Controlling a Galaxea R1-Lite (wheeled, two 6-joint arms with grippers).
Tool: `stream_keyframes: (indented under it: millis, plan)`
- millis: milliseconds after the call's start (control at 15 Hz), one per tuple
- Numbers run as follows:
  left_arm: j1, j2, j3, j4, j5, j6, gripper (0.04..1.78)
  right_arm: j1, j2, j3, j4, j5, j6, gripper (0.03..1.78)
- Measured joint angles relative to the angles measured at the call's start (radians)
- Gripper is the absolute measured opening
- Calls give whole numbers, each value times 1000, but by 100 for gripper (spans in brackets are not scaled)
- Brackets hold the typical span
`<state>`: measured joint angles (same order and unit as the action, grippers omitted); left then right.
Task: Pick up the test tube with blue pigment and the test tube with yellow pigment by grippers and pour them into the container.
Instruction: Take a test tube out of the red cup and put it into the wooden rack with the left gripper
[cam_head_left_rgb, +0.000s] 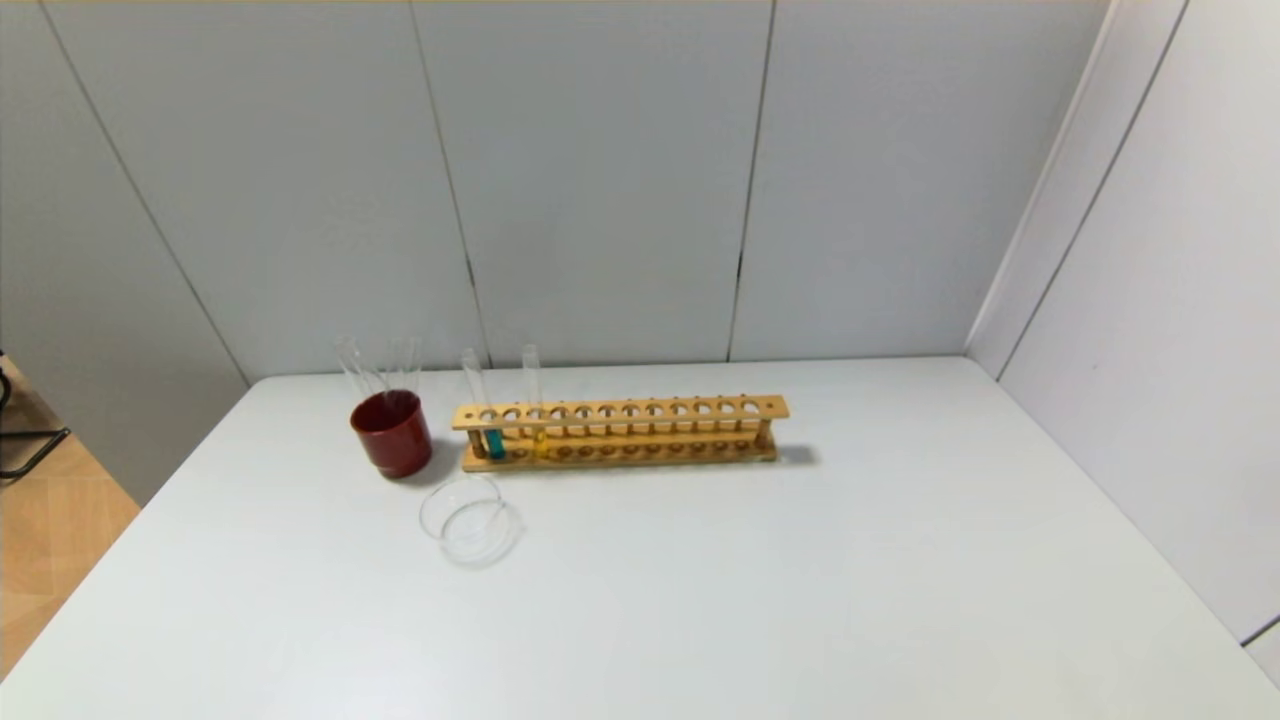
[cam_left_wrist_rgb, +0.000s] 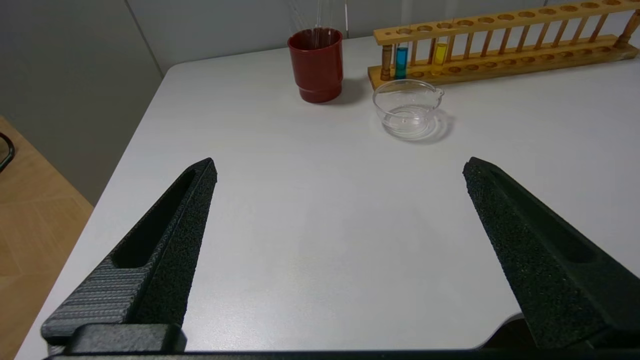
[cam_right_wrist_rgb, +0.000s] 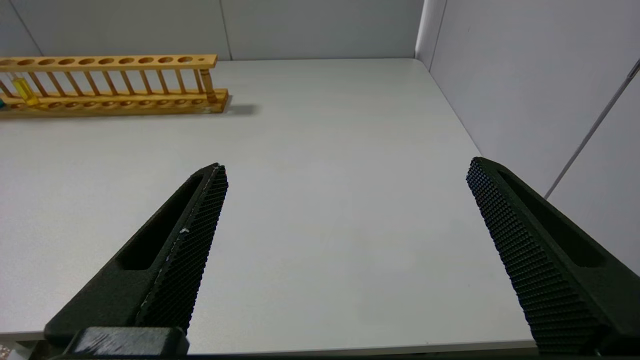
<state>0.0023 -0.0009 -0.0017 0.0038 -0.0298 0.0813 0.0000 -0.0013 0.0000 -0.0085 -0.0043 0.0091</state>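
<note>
The test tube with blue pigment (cam_head_left_rgb: 494, 441) stands in the left end of a wooden rack (cam_head_left_rgb: 620, 432); it also shows in the left wrist view (cam_left_wrist_rgb: 401, 61). The test tube with yellow pigment (cam_head_left_rgb: 540, 440) stands two holes to its right, and shows in the wrist views (cam_left_wrist_rgb: 440, 53) (cam_right_wrist_rgb: 23, 90). The clear glass container (cam_head_left_rgb: 470, 518) (cam_left_wrist_rgb: 408, 106) sits on the table in front of the rack's left end. My left gripper (cam_left_wrist_rgb: 340, 167) is open and empty near the table's front edge. My right gripper (cam_right_wrist_rgb: 345, 167) is open and empty at the front right. Neither shows in the head view.
A dark red cup (cam_head_left_rgb: 392, 432) (cam_left_wrist_rgb: 316, 65) holding plain clear tubes stands left of the rack. The white table (cam_head_left_rgb: 800, 580) ends at grey walls behind and to the right. Wooden floor (cam_head_left_rgb: 50, 530) lies past the left edge.
</note>
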Motion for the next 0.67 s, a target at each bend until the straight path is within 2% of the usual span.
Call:
stream_keyframes:
  millis: [200, 400, 667]
  plan:
    - [0, 2, -61, 45, -50, 21, 174, 0, 0, 0, 0, 0, 0, 175]
    - [0, 22, -212, 180, -99, 21, 174, 0, 0, 0, 0, 0, 0, 175]
    - [-2, 198, -426, 219, -107, 24, 174, 0, 0, 0, 0, 0, 0, 175]
